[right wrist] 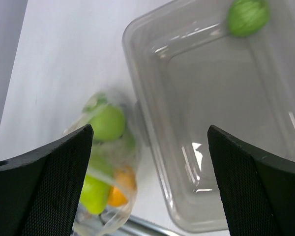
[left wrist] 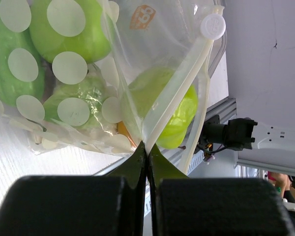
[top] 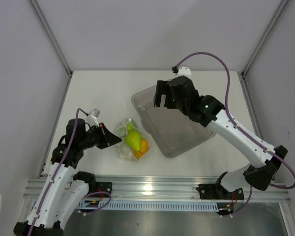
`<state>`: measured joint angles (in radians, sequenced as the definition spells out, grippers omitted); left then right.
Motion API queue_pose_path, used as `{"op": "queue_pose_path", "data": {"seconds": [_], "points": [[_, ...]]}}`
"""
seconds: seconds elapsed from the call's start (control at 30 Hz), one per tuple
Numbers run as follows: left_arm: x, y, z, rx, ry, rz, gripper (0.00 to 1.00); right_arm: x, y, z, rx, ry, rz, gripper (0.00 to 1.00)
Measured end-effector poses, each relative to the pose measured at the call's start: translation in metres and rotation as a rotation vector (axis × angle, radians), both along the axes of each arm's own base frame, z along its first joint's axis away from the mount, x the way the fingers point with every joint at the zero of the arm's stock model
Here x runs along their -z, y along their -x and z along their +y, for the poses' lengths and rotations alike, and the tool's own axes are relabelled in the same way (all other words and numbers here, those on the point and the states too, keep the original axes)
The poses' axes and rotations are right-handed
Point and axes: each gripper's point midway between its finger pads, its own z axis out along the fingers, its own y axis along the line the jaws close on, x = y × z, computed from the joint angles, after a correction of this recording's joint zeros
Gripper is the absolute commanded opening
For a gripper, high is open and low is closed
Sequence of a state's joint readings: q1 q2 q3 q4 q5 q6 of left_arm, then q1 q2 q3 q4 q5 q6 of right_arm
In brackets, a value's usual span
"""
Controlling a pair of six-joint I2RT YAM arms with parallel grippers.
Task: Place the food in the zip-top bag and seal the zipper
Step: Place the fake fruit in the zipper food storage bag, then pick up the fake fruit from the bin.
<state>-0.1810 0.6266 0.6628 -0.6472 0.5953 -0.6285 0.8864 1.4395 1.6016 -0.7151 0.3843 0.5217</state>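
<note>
1. Plastic, clear and crinkly, makes up the zip-top bag [top: 132, 142]. It lies on the tabletop [top: 98, 93] near the front edge, between the left arm and the grey bin [top: 187, 135].
2. Left gripper [left wrist: 147, 147] is pinched tight on the bag's mouth edge, right at the zipper [left wrist: 179, 93]. The two strips seem to part away from the white slider [left wrist: 212, 25], so I judge the seal not yet made.
3. Most of the food looks already bagged: a green pear [top: 133, 139], an orange citrus [top: 144, 146] and other green pieces show through the dotted film.
4. Farther back, one green piece [right wrist: 247, 16] lies in a corner of the bin, so loading seems unfinished.
5. Right gripper [top: 160, 100] hangs above the bin's far end, jaws spread wide and holding nothing.
</note>
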Motion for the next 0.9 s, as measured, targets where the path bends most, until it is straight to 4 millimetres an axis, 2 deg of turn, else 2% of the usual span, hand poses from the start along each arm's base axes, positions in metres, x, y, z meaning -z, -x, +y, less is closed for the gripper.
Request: {"op": "queue_pose_path", "data": {"seconds": [0.23,0.33,0.4,0.5,0.6,0.67,0.9], "points": [[-0.001,0.0,0.0,0.0,0.001,-0.006,0.01,-0.011,-0.061,-0.056,0.155,-0.05,-0.034,1.0],[-0.001,0.0,0.0,0.0,0.001,-0.007,0.01,-0.006,-0.092,-0.075,0.207,-0.067,-0.022,0.99],[-0.001,0.001,0.0,0.001,0.001,-0.009,0.01,0.004,-0.112,-0.083,0.234,-0.069,-0.006,0.99],[-0.002,0.001,0.0,0.0,0.001,-0.015,0.01,0.035,-0.139,-0.091,0.265,-0.051,0.049,1.0],[-0.002,0.0,0.001,-0.002,-0.007,-0.021,0.01,0.075,-0.16,-0.091,0.27,-0.026,0.122,0.99],[-0.002,0.0,0.001,-0.002,-0.008,-0.022,0.01,0.103,-0.171,-0.087,0.262,-0.008,0.175,0.99],[-0.002,0.0,0.002,0.0,-0.01,-0.027,0.01,0.164,-0.206,-0.067,0.248,0.019,0.265,0.99]]}}
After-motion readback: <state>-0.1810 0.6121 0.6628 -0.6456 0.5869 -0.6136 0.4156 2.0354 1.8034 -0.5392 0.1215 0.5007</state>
